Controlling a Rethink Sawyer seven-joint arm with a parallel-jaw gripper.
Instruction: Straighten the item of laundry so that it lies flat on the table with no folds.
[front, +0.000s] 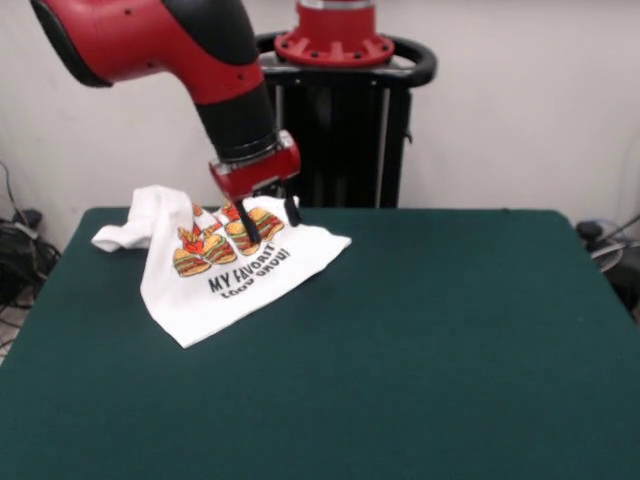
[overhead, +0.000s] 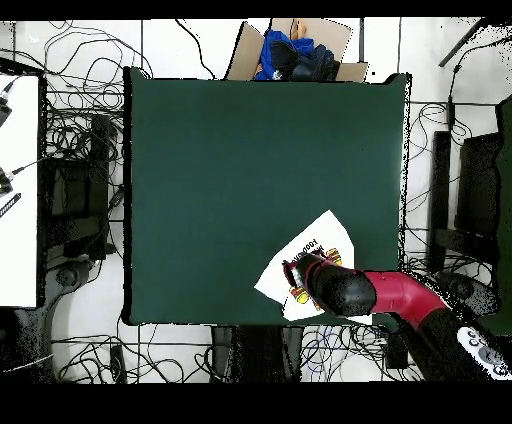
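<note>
Shirt (front: 225, 275) lies rumpled near one corner of the table (front: 450, 340), one side bunched up, print showing. Arm (front: 200, 60) reaches down over it; gripper (front: 268, 222) has its two fingers spread apart, tips above the cloth. Cardboard box (overhead: 300, 45) with blue fabric sits beyond the opposite edge.

Robotics lab: red-and-black robot arm (front: 190, 60) on a black pedestal (front: 340, 120) at a green felt table (front: 450, 350), plain white wall (front: 520, 100) behind, tangled cables (overhead: 80, 140) over the tiled floor (overhead: 185, 40), cardboard box (overhead: 300, 45) of cloth beside the table.
</note>
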